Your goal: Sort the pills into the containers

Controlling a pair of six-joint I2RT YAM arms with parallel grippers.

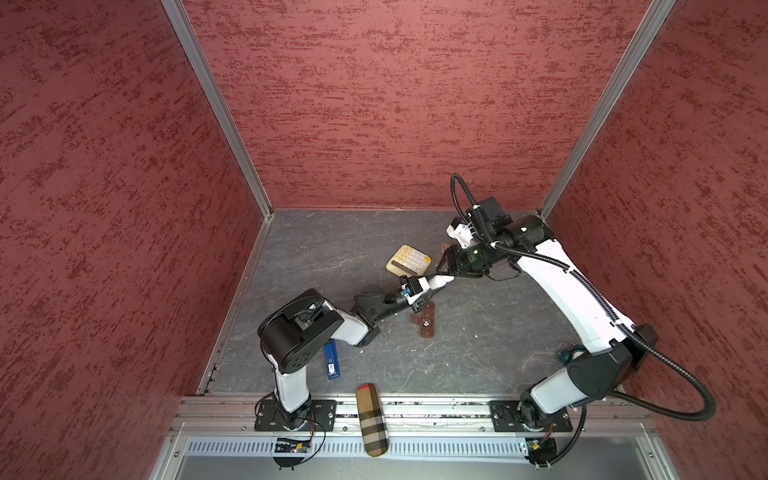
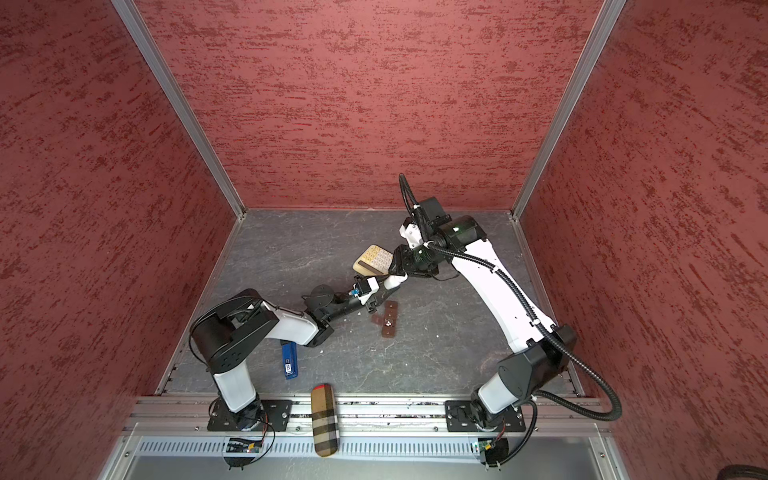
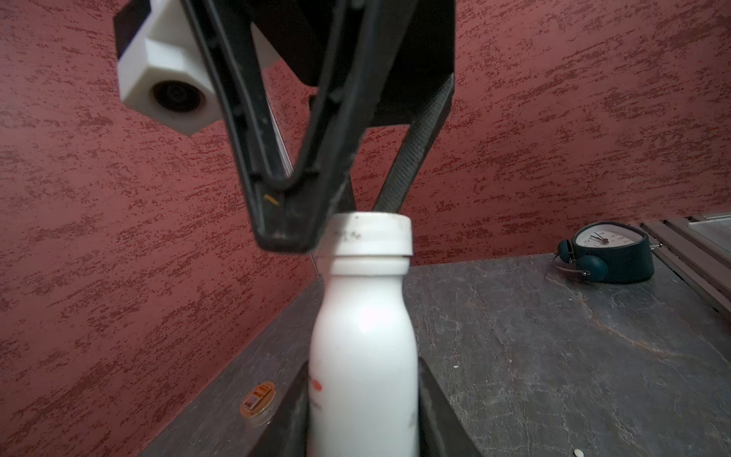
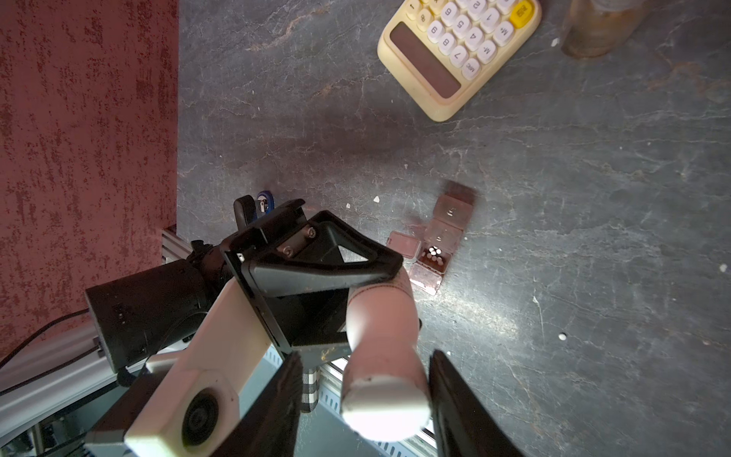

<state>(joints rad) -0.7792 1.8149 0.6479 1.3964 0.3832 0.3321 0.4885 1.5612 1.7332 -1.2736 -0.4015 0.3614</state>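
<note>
**Cap grab risk**

Left claw [image 3: 364, 419] clamps the bottle [image 3: 364, 336]; right claw [image 4: 366, 368] stands open round its cap [image 3: 368, 233]. Pills [image 4: 433, 253] lie in an open cell of the box [image 4: 451, 209] on the tabletop [image 4: 593, 198]. An off-centre pinch could twist the bottle loose.

Shows, from above, the left gripper [image 1: 433, 286] and right gripper [image 1: 444, 273] meeting over the middle of a grey tabletop [image 1: 490, 345], a white bottle [image 1: 441, 281] held on its side in the left fingers, the right fingers at its far end. Places a cream calculator [image 1: 409, 259] just behind, the brown strip of containers [image 1: 429, 328] just in front, one lid open, white pills [image 1: 426, 322] inside; a blue stick [image 1: 331, 362] and plaid case [image 1: 372, 422] nearer the rail [image 1: 436, 409].
</note>
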